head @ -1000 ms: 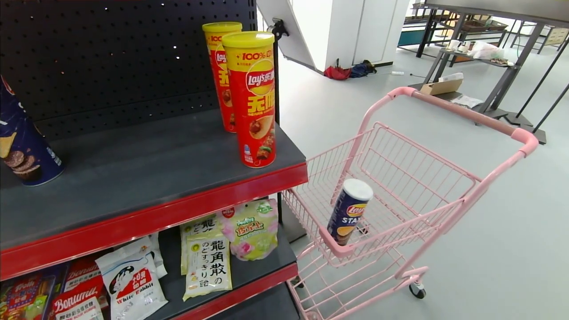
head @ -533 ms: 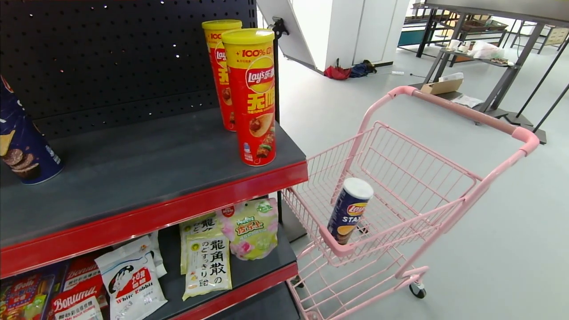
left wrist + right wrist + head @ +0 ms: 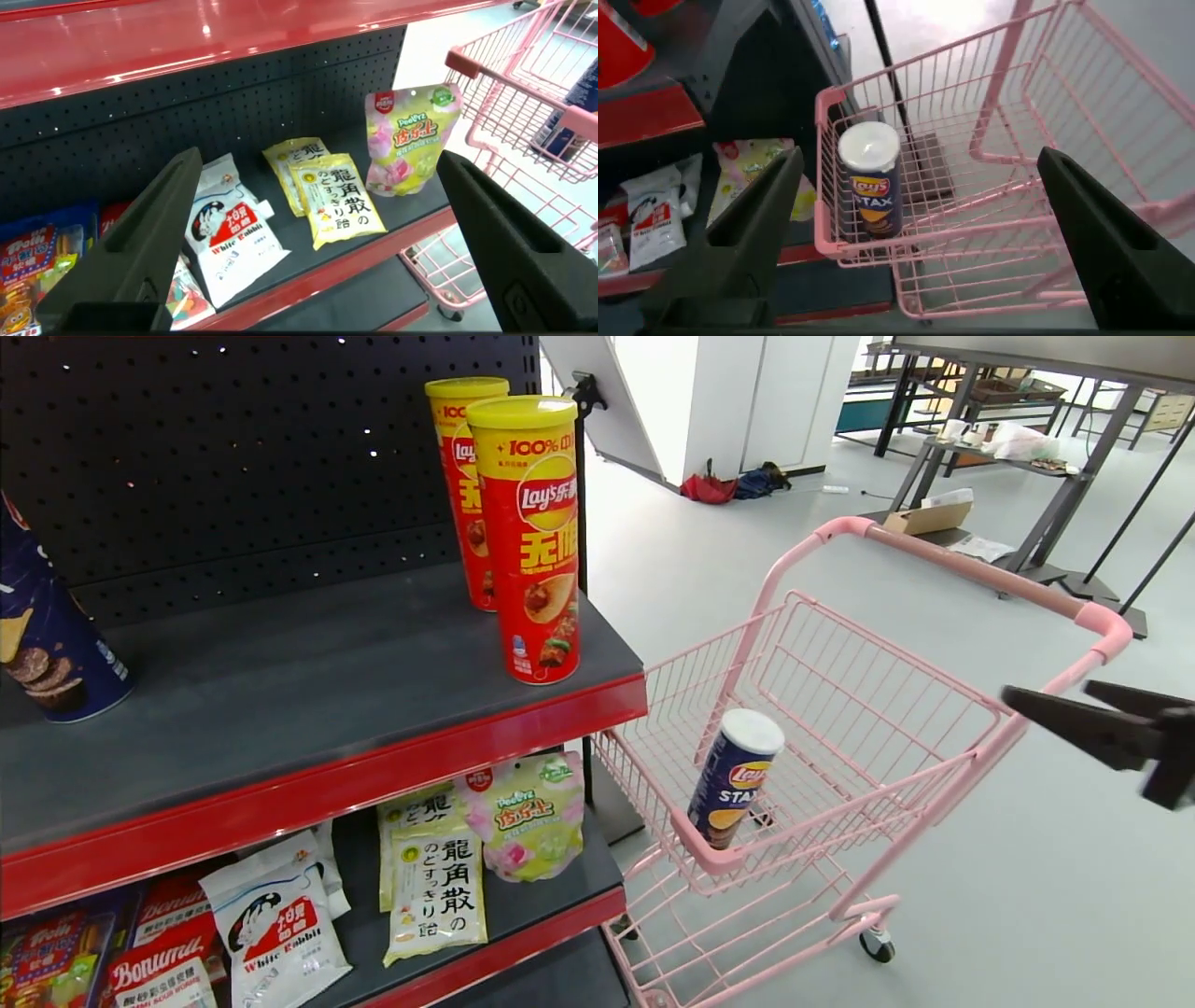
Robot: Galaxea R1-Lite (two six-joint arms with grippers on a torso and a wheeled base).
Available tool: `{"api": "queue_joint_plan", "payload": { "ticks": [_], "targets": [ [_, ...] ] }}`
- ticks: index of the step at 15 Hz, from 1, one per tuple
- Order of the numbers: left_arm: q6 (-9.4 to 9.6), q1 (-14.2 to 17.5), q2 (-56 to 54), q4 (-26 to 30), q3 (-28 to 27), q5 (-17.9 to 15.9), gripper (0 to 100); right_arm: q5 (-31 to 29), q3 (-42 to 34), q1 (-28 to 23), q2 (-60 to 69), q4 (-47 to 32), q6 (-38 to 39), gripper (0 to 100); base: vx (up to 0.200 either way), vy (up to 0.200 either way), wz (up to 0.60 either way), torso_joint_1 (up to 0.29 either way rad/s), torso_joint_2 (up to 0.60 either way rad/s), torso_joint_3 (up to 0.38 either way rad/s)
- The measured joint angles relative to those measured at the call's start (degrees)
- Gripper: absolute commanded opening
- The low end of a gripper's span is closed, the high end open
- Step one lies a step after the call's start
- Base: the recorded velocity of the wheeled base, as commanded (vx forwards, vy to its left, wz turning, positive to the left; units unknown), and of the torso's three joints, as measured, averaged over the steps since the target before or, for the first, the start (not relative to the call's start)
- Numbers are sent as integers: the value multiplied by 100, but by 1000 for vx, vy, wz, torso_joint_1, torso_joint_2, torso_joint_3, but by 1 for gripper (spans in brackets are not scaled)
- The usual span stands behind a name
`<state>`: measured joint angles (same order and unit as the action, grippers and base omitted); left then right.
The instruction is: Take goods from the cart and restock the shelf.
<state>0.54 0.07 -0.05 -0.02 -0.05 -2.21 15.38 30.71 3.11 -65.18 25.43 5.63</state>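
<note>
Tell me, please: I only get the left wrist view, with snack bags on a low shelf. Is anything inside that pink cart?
Observer: Yes, one dark blue chip can with a white lid stands in a corner of the pink cart.
Operator: What's higher up?
Observer: On the top shelf, two tall red cans stand at the right end.
Operator: Is an arm near the cart?
Observer: The right gripper is open, by the cart's right rim.
</note>
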Motion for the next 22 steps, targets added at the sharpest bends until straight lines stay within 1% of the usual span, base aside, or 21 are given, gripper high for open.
{"api": "queue_joint_plan", "payload": {
  "ticks": [2,3,5,9,12,15,18,22],
  "targets": [
    [0,0,0,0,0,0,100,464,-100,57,-1451,1328,-118,100,0,0,0,0,0,0],
    [1,0,0,0,0,0,100,675,-141,107,-2081,1831,-161,100,0,0,0,0,0,0],
    [1,0,0,-2,0,0,100,961,-174,265,-3107,2444,-224,100,0,0,0,0,0,0],
    [4,-2,0,-5,0,0,100,1026,-76,647,-4131,2640,-241,100,0,0,0,0,0,0],
    [6,0,0,-7,-2,0,100,1007,51,758,-4559,2843,-229,100,0,0,0,0,0,0],
    [6,0,0,-7,0,0,100,906,357,816,-5069,3120,-208,100,0,0,0,0,0,0],
    [9,0,0,-5,0,0,100,862,741,846,-5444,3142,-189,100,0,0,0,0,0,0],
    [9,0,0,-7,5,0,100,798,1176,1031,-5799,3144,-73,100,0,0,0,0,0,0]
  ]
}}
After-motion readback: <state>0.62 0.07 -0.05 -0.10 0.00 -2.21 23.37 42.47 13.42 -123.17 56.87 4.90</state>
